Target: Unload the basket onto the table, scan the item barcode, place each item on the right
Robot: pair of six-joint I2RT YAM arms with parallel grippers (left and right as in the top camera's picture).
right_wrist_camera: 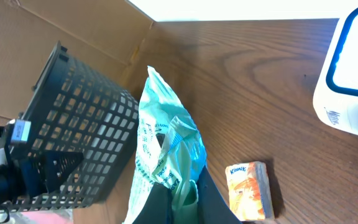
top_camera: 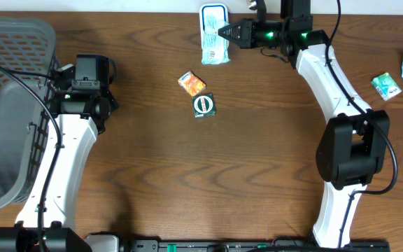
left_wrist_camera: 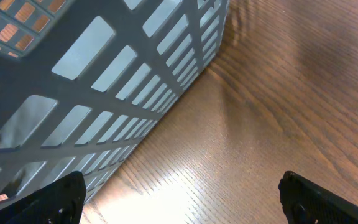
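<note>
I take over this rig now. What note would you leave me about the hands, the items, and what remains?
Left hand: open, empty, beside the grey basket.
Right hand: shut on the green packet, at the table's far side.
Orange tissue pack and dark green item lie mid-table, apart from both hands.
Done: packet gripped. Left: scanning its barcode; I see no clear scanner.

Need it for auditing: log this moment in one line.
right claw: shut on green packet | left claw: open, by basket
</note>
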